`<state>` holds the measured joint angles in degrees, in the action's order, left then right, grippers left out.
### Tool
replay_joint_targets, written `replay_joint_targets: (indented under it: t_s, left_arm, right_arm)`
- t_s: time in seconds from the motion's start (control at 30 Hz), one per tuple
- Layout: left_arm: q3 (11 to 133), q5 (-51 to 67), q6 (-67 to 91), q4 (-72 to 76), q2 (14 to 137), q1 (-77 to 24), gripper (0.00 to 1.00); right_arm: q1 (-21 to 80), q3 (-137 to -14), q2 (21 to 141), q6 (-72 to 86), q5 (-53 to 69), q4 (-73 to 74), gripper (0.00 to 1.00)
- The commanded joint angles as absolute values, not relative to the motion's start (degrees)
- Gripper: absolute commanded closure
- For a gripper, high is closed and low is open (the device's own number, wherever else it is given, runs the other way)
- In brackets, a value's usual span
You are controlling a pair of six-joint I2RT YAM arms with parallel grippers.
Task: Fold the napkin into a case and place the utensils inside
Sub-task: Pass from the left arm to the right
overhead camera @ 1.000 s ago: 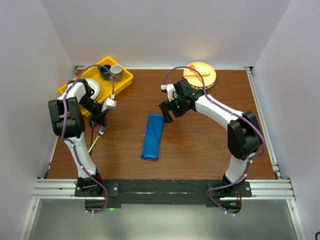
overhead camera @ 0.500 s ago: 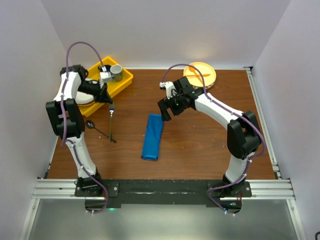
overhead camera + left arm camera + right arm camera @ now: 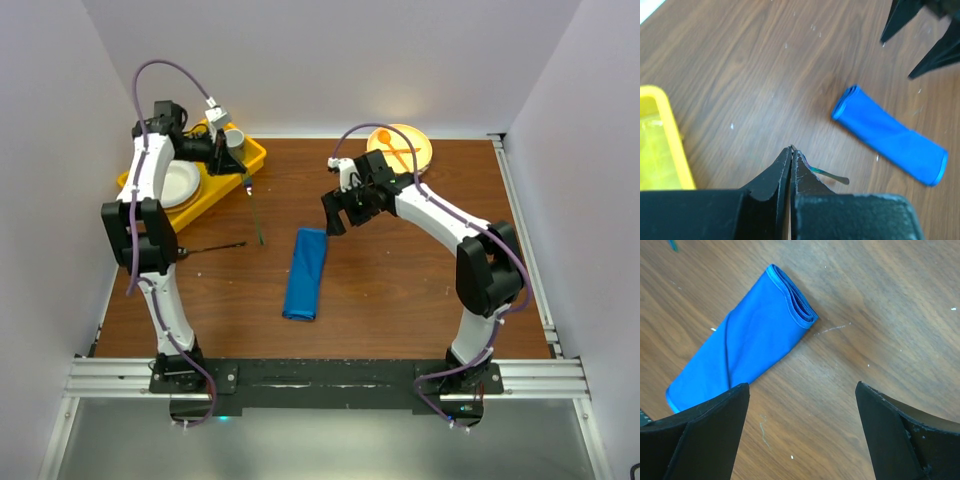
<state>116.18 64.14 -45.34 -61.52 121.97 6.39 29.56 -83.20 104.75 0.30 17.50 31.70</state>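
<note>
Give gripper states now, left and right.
Left gripper: closed on a metal utensil.
Right gripper: open, empty.

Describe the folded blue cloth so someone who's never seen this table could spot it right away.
On the brown wooden table, look to the middle. The folded blue cloth lies flat there, a long narrow strip with its far end near the right gripper. It is the only cloth; the yellow tray and pale yellow plate sit farther back.
</note>
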Motion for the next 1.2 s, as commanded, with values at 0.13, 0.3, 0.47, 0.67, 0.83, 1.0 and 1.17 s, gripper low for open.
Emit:
replay_joint_targets:
  t_s: [0.13, 0.3, 0.47, 0.67, 0.83, 1.0, 1.17]
  left_arm:
    - [105.6, 64.9, -17.9, -35.7, 112.7, 3.2, 1.00]
    - [98.6, 58.5, -4.1, -26.4, 107.7, 0.7, 1.00]
    - [97.0, 54.3, -1.6, -27.7, 107.0, -3.1, 1.00]
    - [96.4, 53.4, -2.1, -31.0, 107.2, -6.6, 1.00]
    - [96.2, 53.2, -0.4, -30.6, 107.6, -8.0, 1.00]
    - [96.4, 53.3, -0.4, -30.8, 107.9, -9.2, 1.00]
    - [96.4, 53.5, -0.4, -31.0, 108.1, -9.5, 1.00]
  right_arm:
    - [29.2, -82.4, 100.8, 7.6, 22.2, 17.1, 0.41]
    - [32.6, -94.8, 105.4, 10.4, 9.5, 20.6, 0.43]
    - [36.4, -100.9, 108.6, 13.3, 5.8, 22.8, 0.41]
    - [39.7, -103.4, 110.2, 13.6, 5.3, 24.5, 0.41]
    - [40.8, -100.7, 110.0, 13.4, 5.4, 24.9, 0.46]
    - [41.5, -99.4, 110.0, 12.7, 4.7, 25.5, 0.50]
    - [41.7, -98.6, 110.7, 11.4, 3.9, 25.7, 0.56]
